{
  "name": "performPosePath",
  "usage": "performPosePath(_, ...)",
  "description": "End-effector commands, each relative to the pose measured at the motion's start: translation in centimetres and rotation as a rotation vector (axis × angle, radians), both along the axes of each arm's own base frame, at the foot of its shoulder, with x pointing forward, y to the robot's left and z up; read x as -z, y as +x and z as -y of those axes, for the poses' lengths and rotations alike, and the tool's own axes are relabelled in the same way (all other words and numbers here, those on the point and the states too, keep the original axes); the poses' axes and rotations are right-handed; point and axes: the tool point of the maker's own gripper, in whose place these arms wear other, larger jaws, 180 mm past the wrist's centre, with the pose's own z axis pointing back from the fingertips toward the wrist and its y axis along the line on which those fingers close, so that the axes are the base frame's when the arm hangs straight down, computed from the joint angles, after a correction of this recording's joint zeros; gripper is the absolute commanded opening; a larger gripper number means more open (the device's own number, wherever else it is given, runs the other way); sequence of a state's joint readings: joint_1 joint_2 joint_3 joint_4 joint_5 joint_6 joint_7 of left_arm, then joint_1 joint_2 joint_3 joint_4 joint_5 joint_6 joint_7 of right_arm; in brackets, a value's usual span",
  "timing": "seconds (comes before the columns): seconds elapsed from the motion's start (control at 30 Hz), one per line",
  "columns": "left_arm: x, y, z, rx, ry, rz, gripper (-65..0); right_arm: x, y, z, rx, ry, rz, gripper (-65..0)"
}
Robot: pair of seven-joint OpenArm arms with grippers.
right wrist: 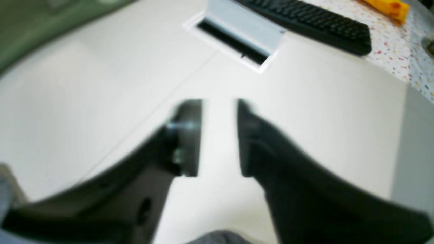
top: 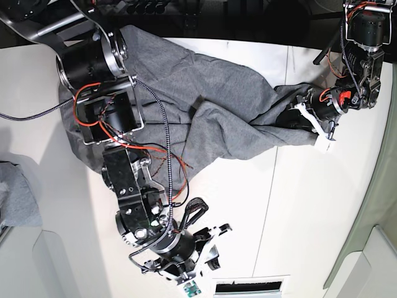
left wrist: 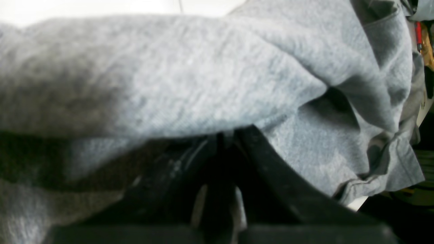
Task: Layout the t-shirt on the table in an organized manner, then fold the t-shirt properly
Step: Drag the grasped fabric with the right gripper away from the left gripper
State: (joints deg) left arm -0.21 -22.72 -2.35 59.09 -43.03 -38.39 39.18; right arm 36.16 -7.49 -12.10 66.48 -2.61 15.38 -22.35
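Note:
The heather-grey t-shirt (top: 211,105) lies crumpled across the far part of the white table (top: 310,211), stretched from under the right arm's base toward the left arm. My left gripper (top: 296,118) is shut on the t-shirt's bunched end. In the left wrist view the t-shirt (left wrist: 190,78) fills nearly the whole frame, draped over the left gripper (left wrist: 220,145). My right gripper (top: 212,244) hangs open over bare table near the front edge. The right wrist view shows the right gripper (right wrist: 220,135) with nothing between its fingers (right wrist: 188,135). A scrap of grey cloth (right wrist: 217,238) shows at that view's bottom edge.
A smaller bunch of grey cloth (top: 15,198) sits at the table's left edge. A cable slot (top: 248,287) (right wrist: 234,42) opens in the front edge. Beyond it lie a black keyboard (right wrist: 308,23) and an orange object (right wrist: 386,8). A pale grey-green panel (top: 378,211) borders the right side.

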Motion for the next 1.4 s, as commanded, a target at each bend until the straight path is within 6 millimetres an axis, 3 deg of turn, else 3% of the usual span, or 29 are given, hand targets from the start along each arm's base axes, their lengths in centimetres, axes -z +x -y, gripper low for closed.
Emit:
performPosePath(0.0, 3.1, -4.5, -2.1, 0.079, 0.159, -0.200, -65.0, -1.4, 0.4, -0.1, 0.008, 0.026, 0.015, -35.0)
performPosePath(0.1, 3.2, -4.8, -2.0, 0.080, 0.158, -0.207, -65.0, 2.5, -1.4, 0.6, 0.021, 0.031, -0.124, -32.4)
performPosePath(0.27, 2.9, -4.4, -1.8, 0.070, 0.136, -0.199, -65.0, 9.4, -7.6, -1.3, -0.101, 0.069, -0.297, -32.4)
performPosePath(0.4, 2.7, -4.2, -1.5, 0.066, 0.120, -0.191, -65.0, 12.7, -11.8, -2.7, -0.166, 0.102, -0.389, -32.5)
performPosePath(0.57, 2.7, -4.2, -1.5, 0.069, 0.119, -0.191, -65.0, 15.1, -15.1, -3.9, -0.217, 0.067, -0.445, -32.9)
performPosePath(0.63, 2.7, -4.3, -1.4, 0.069, 0.115, -0.194, -65.0, 15.6, -15.7, -4.1, -0.225, 0.037, -0.449, -39.2)
performPosePath(0.7, 2.6, -4.3, -1.4, 0.069, 0.111, -0.196, -65.0, 15.9, -15.9, -4.3, -0.240, -0.009, -0.436, -52.1)
performPosePath(0.77, 2.6, -4.3, -1.4, 0.068, 0.109, -0.197, -65.0, 15.5, -15.5, -4.5, -0.251, -0.029, -0.385, -64.4)
performPosePath(0.8, 2.6, -4.3, -1.3, 0.068, 0.109, -0.197, -65.0, 15.2, -15.1, -4.6, -0.251, -0.033, -0.351, -65.0)
performPosePath(1.03, 2.7, -5.4, -0.9, 0.131, 0.098, -0.220, -65.0, 10.6, -9.8, -3.9, -0.236, -0.103, -0.162, -65.0)
performPosePath(1.33, 2.8, -6.6, -0.9, 0.138, 0.072, -0.238, -65.0, 0.9, -1.8, -1.9, -0.146, -0.088, 0.044, -65.0)
performPosePath(1.37, 2.8, -6.6, -0.9, 0.138, 0.072, -0.239, -65.0, 0.1, -1.3, -1.6, -0.137, -0.085, 0.057, -52.1)
